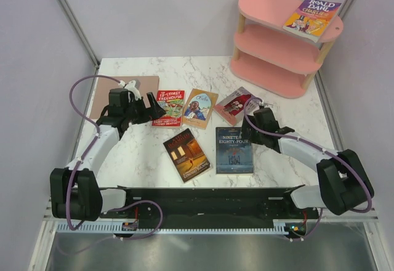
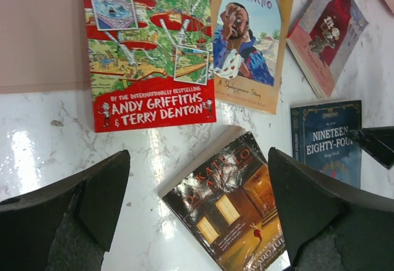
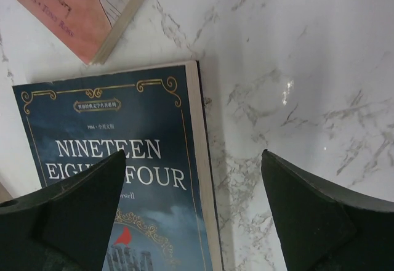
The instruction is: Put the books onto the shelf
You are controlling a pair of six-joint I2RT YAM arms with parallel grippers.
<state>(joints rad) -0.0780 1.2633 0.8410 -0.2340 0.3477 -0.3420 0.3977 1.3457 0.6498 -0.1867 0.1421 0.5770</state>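
Bench (image 1: 132,160) marble carries five of the books, all lying flat. The sixth, a colourful book (image 1: 311,18), lies on the top board of the shelf (image 1: 265,6), which stands at the 1 o'clock corner in the top view. In a row across the middle, from 10 toward 1 o'clock, sit a red book (image 1: 167,108), a tan book (image 1: 200,108) and a pink-grey book (image 1: 236,105). Nearer the arms lie a brown-orange book (image 1: 186,154) and a dark blue book (image 1: 234,149), side by side but apart. A brown mat (image 1: 146,83) lies at 11 o'clock, beyond the left arm's wrist.

Both grippers are spread wide and hold nothing. The right gripper (image 1: 253,112) hangs over the right edge of the dark blue book. Its wrist view shows that book's right edge running between the fingers (image 3: 86,203), with cover under the left one and bare marble under the right. The book's long axis runs 12 to 6. The left gripper (image 1: 152,106) hangs at the red book's 9 o'clock edge, and its wrist view frames the brown-orange book, tilted 11 to 5.

Judging from this, the right arm is nearer both the dark blue book and the shelf, so that book looks like the natural next pick. A thin book flat on marble offers little to pinch, so the gripper would likely need to come at the exposed long edge.
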